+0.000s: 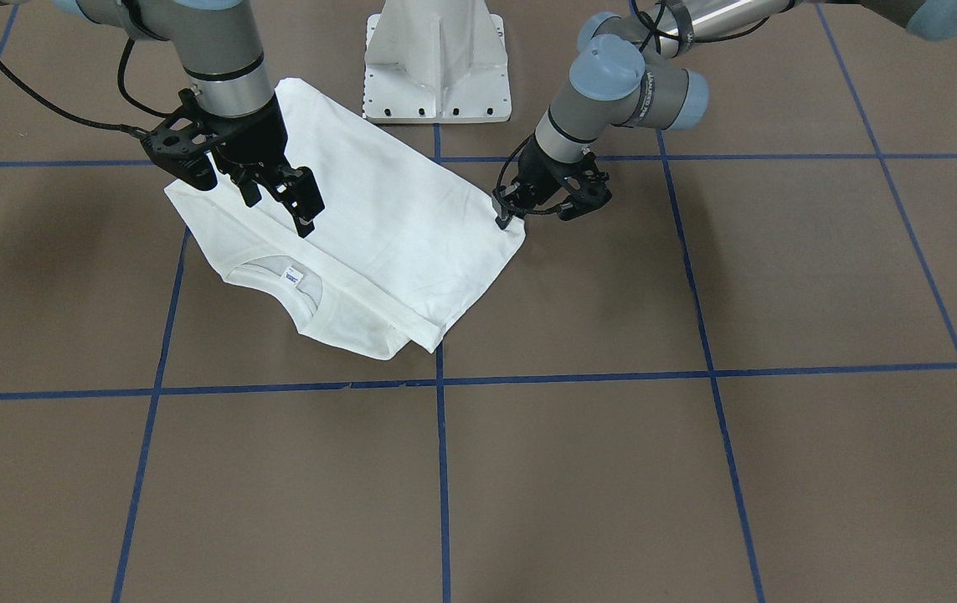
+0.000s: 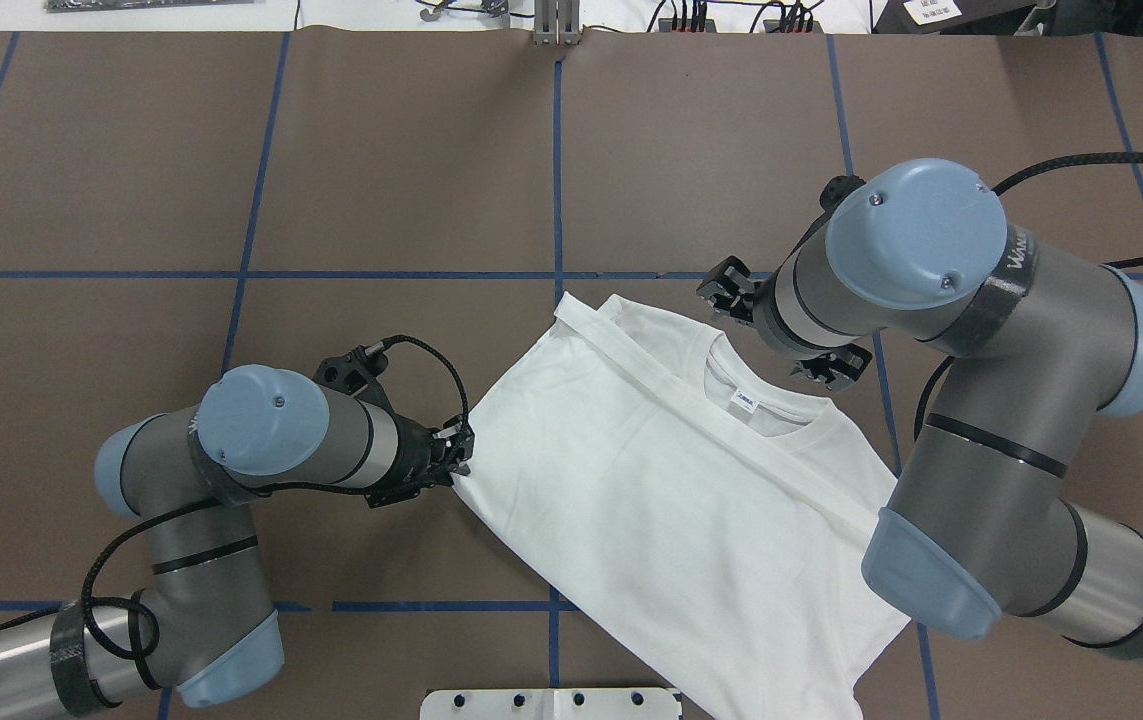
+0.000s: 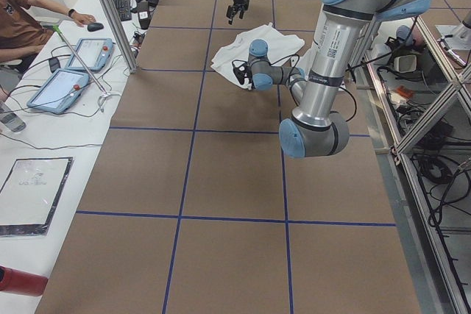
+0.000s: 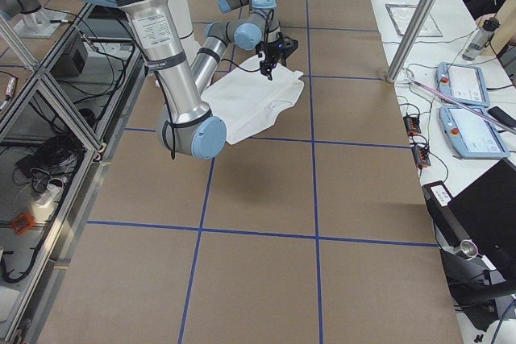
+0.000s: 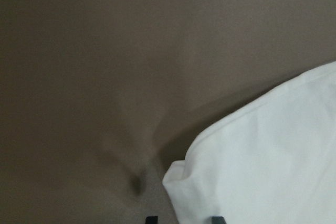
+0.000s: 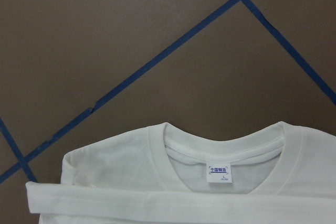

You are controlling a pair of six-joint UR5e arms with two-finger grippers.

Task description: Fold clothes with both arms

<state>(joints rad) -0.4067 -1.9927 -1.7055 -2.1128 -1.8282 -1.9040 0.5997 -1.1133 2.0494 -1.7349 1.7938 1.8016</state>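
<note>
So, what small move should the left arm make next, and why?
Probably close the left gripper: its fingertips look apart with the T-shirt corner between them, while the right gripper hangs open over the shirt near the collar.

The shirt [image 1: 411,226] was plain white, and its neck label [image 6: 219,171] was white with blue print. The worktop [image 1: 612,486] was dull brown, crossed by a grid of blue tape lines. The left arm [image 2: 331,445] and right arm [image 2: 991,450] had silver tubes, grey joints, light-blue caps, black jaws and black cables. The pedestal [image 1: 436,63] was white.
</note>
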